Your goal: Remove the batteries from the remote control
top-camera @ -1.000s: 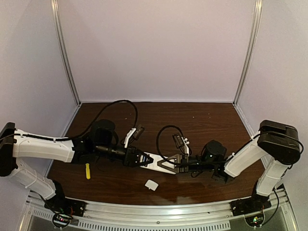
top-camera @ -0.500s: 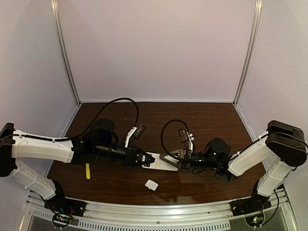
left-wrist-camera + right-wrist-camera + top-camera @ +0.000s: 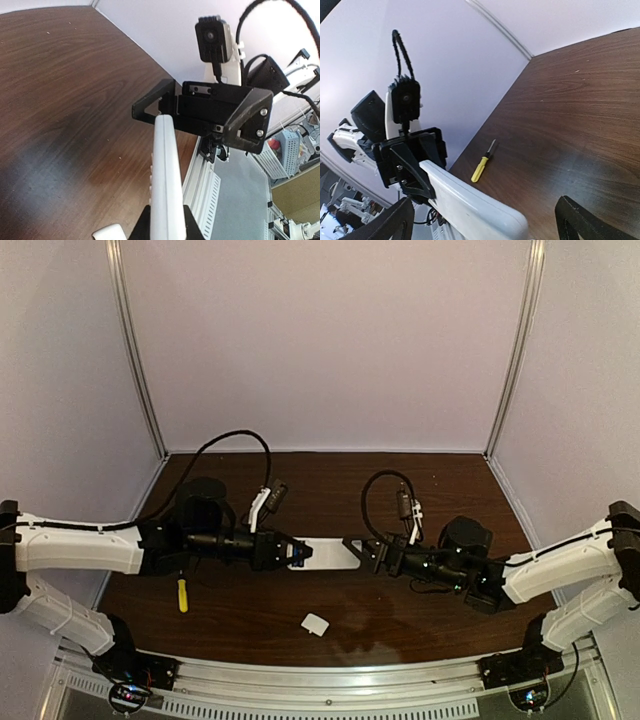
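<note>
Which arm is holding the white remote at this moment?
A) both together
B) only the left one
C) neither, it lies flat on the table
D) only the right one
B: the left gripper is clamped on one end of the remote, while the right gripper stands wide open at the other end.

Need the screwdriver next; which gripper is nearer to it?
Left. The left gripper, shut on the remote, sits just right of the screwdriver; the right gripper, open at the remote's far end, is farther right.
</note>
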